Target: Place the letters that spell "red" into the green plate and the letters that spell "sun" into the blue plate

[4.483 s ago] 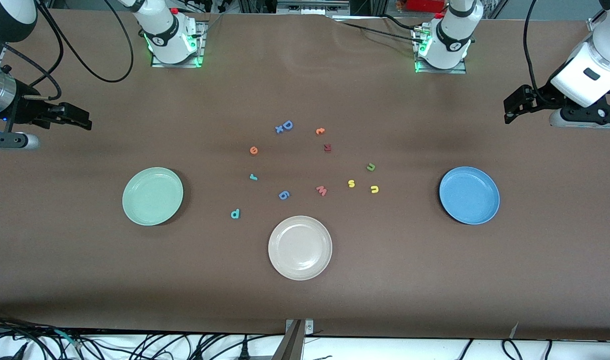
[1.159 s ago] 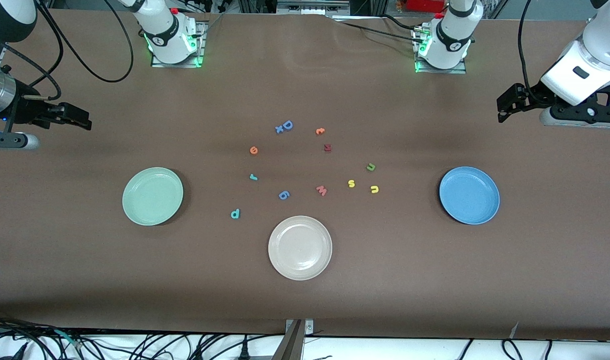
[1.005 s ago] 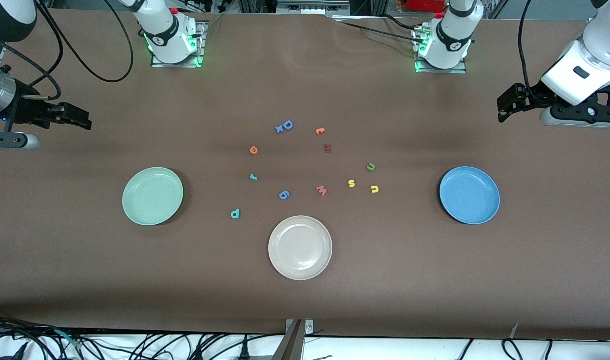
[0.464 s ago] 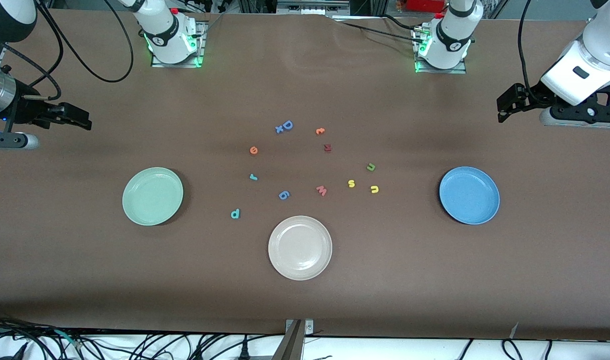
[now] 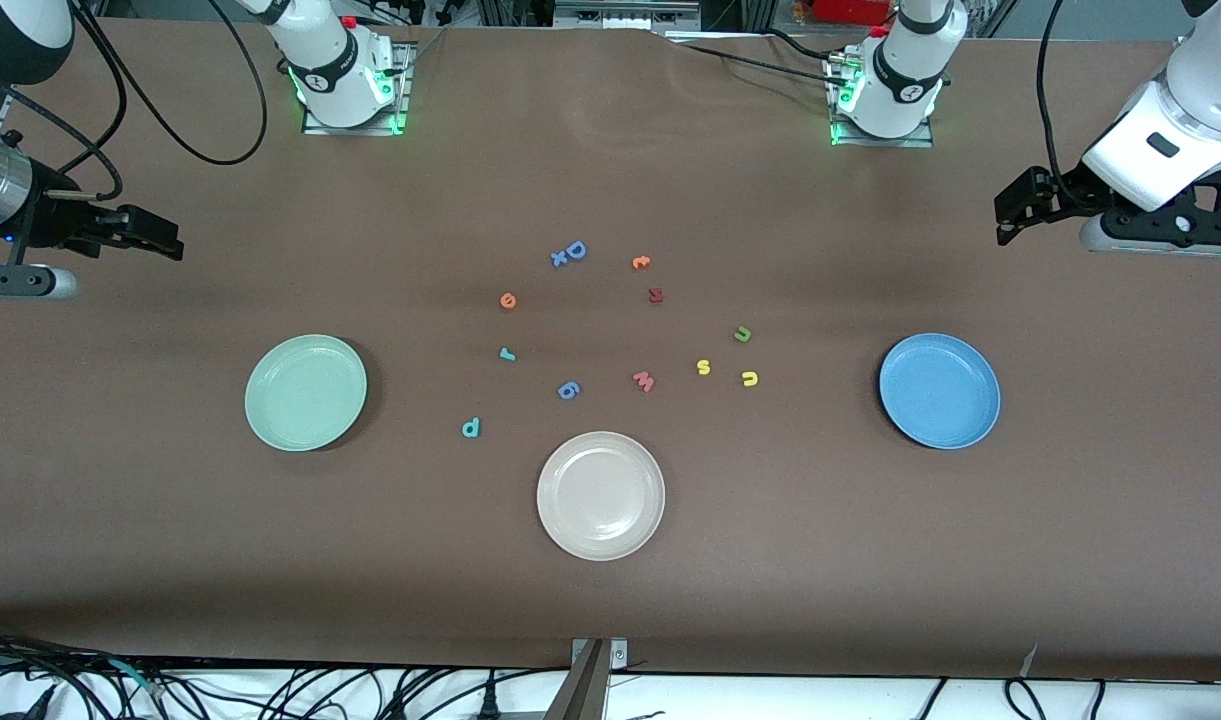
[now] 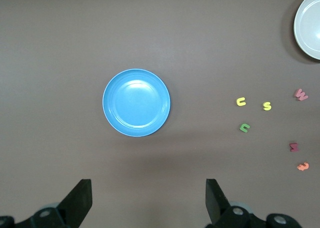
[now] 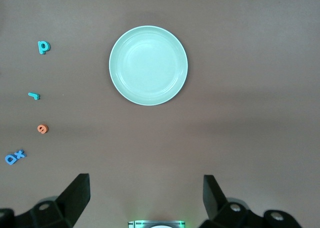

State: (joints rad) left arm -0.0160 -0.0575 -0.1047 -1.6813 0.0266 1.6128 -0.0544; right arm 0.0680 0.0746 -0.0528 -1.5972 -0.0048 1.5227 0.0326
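Note:
The green plate (image 5: 305,392) (image 7: 148,65) lies toward the right arm's end and the blue plate (image 5: 939,390) (image 6: 136,102) toward the left arm's end. Between them on the table lie the teal r (image 5: 507,353), orange e (image 5: 508,300), teal d (image 5: 471,428), yellow s (image 5: 703,367), yellow u (image 5: 750,378) and green n (image 5: 742,334). My left gripper (image 5: 1008,222) (image 6: 149,198) hangs open over bare table at its end, holding nothing. My right gripper (image 5: 173,243) (image 7: 146,195) waits open and empty over bare table at its own end.
A cream-white plate (image 5: 600,495) sits nearest the front camera. Among the task letters lie a blue D with an x (image 5: 570,253), an orange letter (image 5: 641,262), a dark red letter (image 5: 655,295), a pink w (image 5: 643,381) and a blue letter (image 5: 568,390).
Since the earliest frame the left gripper has shifted slightly toward the table's middle. Over the last second nothing has moved.

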